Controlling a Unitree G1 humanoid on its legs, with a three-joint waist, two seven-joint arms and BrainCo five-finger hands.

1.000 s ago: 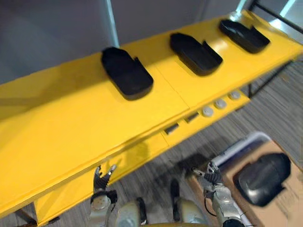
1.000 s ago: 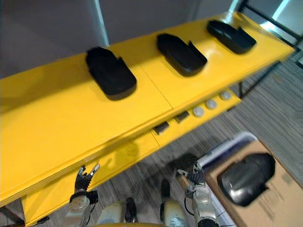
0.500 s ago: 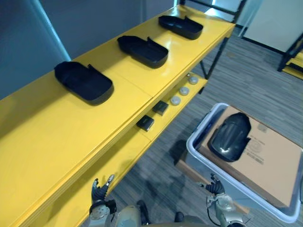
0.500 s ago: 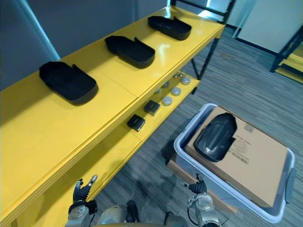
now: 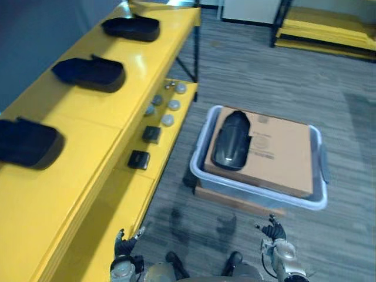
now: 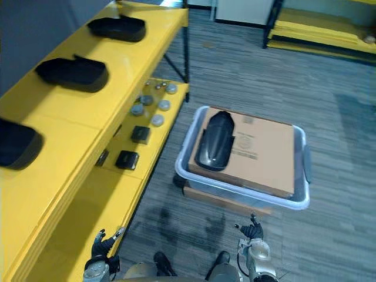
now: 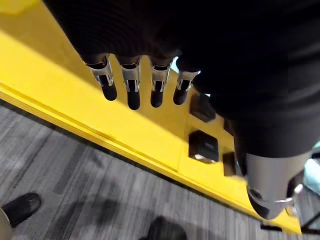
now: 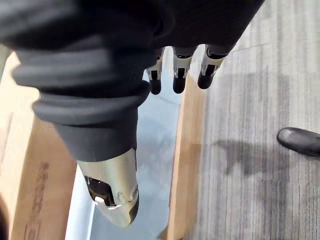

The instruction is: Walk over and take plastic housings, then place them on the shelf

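Black and glossy, the domed housing [image 5: 230, 140] lies lengthwise on the cardboard [image 5: 282, 155] that tops the pale bin [image 5: 258, 201], which stands on the floor [image 5: 264, 76] just beside the yellow shelf [image 5: 88, 117]. Three other housings [image 5: 88, 71] sit in a row on the shelf's top deck, and small parts [image 5: 151, 134] lie on the deck below. The left hand [image 5: 124, 243] hangs by the shelf edge and the right hand [image 5: 272, 230] hangs short of the bin. Both have their fingers spread straight and hold nothing, well apart from the housing. The step in hand looks like the approach. It would go best if the robot squares up to the bin's near side and stops close enough to reach without leaning. The shell is smooth and curved, so a one-sided pinch would likely slip. Cupping it from both long sides, with the fingers low on the flanks, seems safer, followed by a straight lift clear of the bin's rim. The bare stretch of top deck nearest the robot looks like the natural spot to set it down, well clear of the row.
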